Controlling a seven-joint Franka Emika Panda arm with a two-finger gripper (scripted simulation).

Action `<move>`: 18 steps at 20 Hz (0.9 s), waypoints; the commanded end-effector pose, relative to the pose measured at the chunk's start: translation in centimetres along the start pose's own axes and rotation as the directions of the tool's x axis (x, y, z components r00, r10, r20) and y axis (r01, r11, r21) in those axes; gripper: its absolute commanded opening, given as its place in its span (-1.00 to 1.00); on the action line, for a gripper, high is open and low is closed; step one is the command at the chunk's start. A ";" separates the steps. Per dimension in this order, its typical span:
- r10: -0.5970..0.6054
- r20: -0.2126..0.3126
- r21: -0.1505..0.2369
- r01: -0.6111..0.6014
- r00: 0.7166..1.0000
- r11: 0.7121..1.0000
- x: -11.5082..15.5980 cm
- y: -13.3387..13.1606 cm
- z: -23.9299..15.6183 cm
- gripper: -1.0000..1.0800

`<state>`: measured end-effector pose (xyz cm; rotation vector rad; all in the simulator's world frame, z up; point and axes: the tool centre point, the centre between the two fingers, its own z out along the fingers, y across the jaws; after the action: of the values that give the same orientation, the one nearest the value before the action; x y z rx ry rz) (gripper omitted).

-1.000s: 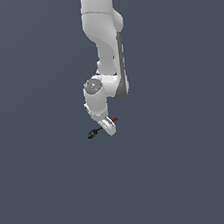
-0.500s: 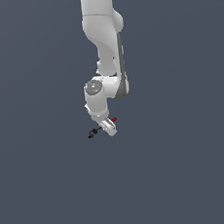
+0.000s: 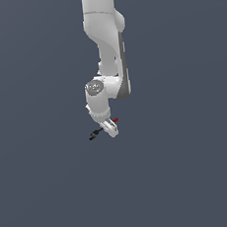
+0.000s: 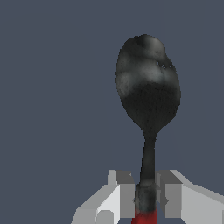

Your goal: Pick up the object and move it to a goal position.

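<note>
Gripper (image 4: 146, 199): clenched on the spoon, one finger (image 4: 122, 194) on either side of the neck where the black part meets the red; both fingers appear to touch it.
Spoon (image 4: 148, 92): black, glossy oval bowl on a thin black neck, with a red handle starting at the fingers; in the wrist view the bowl reaches well beyond the fingertips.
Spoon, exterior view (image 3: 95, 134): black end sticks out of the claw toward 8 o'clock, red end toward 2 o'clock; the tool is tilted, its black end lower in the picture.
Gripper, exterior view (image 3: 107, 127): white, at the low end of the arm, around the middle of the tool.
Arm (image 3: 106, 47): white Panda, comes down from 12 o'clock, wrist bent toward 5 o'clock.
Background (image 3: 44, 192): plain dark blue-grey; whether the spoon touches any surface cannot be told.
</note>
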<state>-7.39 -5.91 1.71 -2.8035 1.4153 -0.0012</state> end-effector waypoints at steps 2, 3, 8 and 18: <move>0.000 -0.001 0.001 0.000 1.000 1.000 -0.1 -0.2 -1.1 -1.00; 0.000 -0.001 0.001 0.000 1.000 1.000 -0.1 -0.2 -1.6 -1.00; 0.001 0.000 0.001 -0.001 1.000 1.000 -0.3 -0.6 -4.8 -1.00; 0.003 -0.001 -0.001 -0.003 1.000 1.000 -0.9 -1.9 -14.8 -1.00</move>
<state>-6.46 -4.28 14.82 -2.8024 1.4185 -0.0010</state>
